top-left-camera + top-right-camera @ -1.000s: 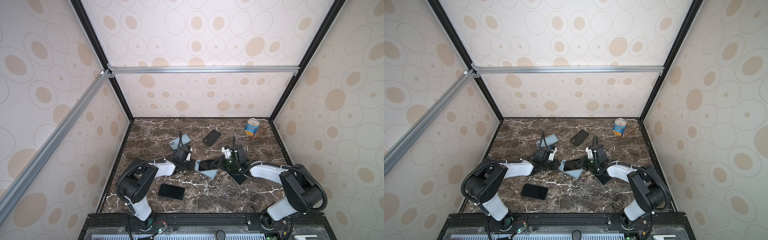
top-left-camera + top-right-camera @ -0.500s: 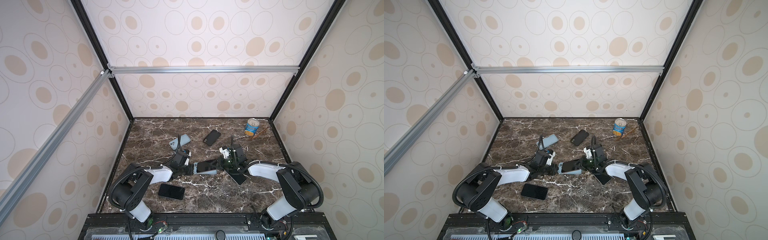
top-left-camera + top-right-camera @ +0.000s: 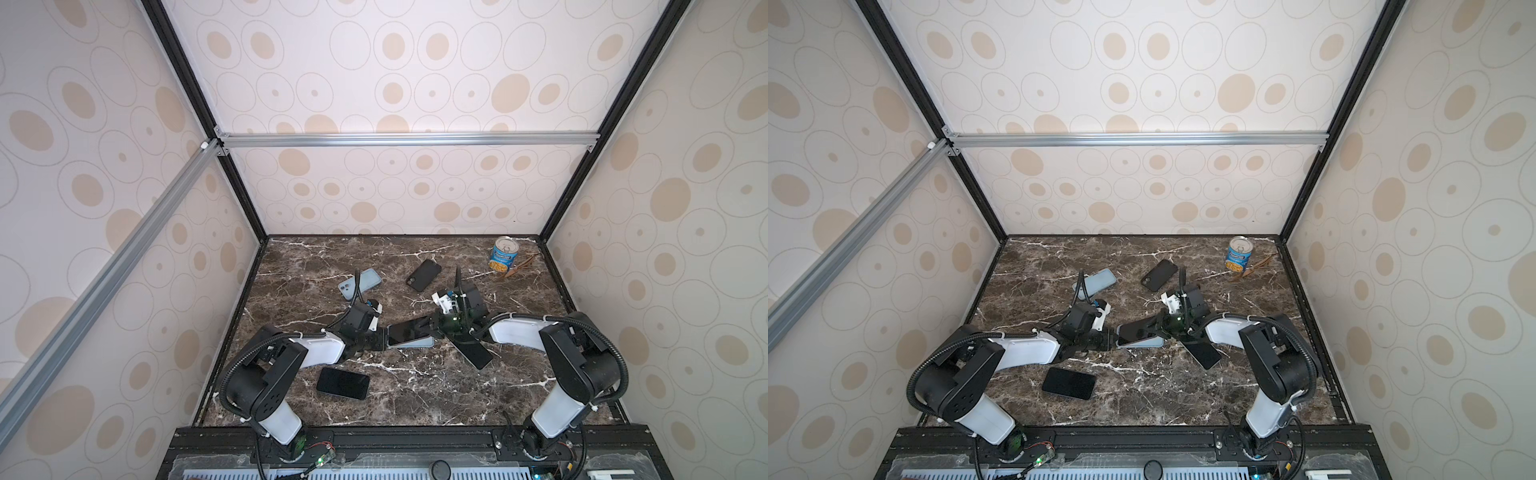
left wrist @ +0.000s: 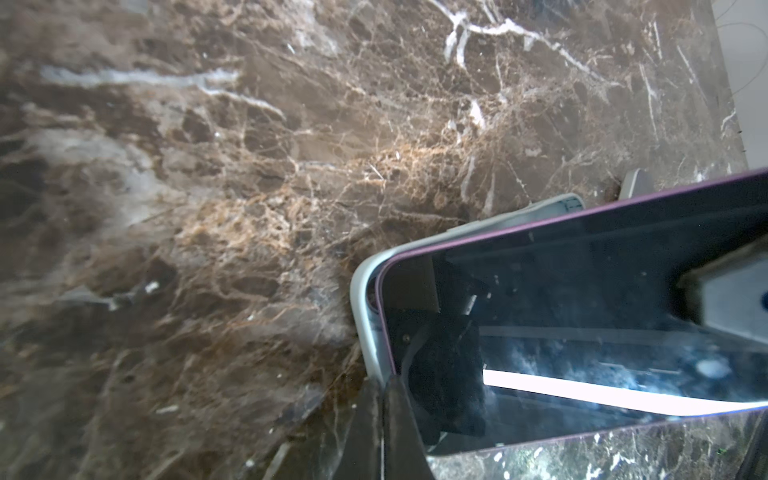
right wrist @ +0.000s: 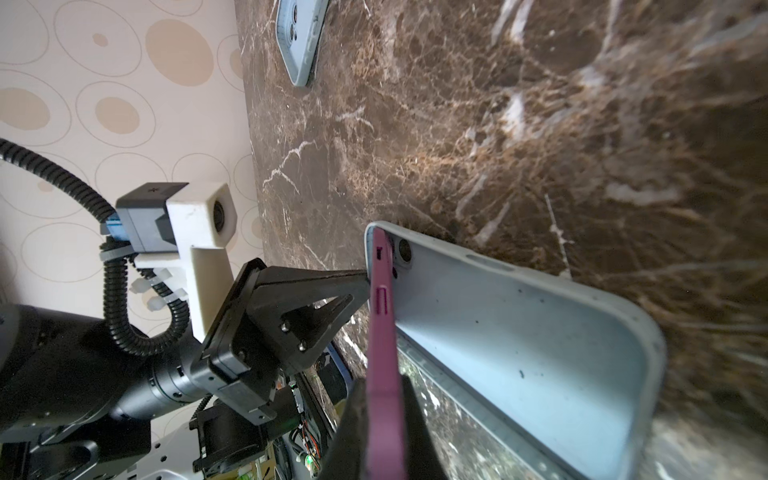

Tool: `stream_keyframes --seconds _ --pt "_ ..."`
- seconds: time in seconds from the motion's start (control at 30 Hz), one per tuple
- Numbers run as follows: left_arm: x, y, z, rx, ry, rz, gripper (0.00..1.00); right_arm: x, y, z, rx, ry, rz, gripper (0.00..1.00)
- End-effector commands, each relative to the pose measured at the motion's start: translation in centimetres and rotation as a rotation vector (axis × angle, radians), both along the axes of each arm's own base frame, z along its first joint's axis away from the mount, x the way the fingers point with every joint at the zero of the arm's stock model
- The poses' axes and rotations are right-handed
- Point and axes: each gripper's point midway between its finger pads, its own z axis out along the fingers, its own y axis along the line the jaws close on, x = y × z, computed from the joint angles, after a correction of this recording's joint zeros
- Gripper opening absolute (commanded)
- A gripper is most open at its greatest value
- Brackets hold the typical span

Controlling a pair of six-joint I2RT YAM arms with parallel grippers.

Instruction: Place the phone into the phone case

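Purple-rimmed phone (image 3: 409, 330) lies mid surface (image 3: 415, 399), its nine-o'clock end tucked into the pale-blue case (image 3: 417, 343), three-o'clock end raised, pinched by the right gripper (image 3: 435, 328). The left gripper (image 3: 383, 338), clenched, braces the case at nine o'clock. Best to lower the raised end squarely, edges inside the rim.

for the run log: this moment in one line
phone tilted in case | right claw shut on phone | left claw shut at case end
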Motion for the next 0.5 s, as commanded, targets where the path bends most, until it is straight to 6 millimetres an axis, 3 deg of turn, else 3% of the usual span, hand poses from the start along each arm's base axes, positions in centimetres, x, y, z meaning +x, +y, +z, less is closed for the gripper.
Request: stream_keyframes --seconds 0.0,0.47 --pt "-0.7 -0.5 -0.7 0.009 0.034 -0.026 0.07 -2.1 -1.0 -3.9 -0.083 0.112 0.013 0.00" --pt "-0.2 -0.9 -1.0 0.003 0.032 -0.027 0.19 -3.2 -2.5 -8.0 -0.125 0.165 -0.008 0.00"
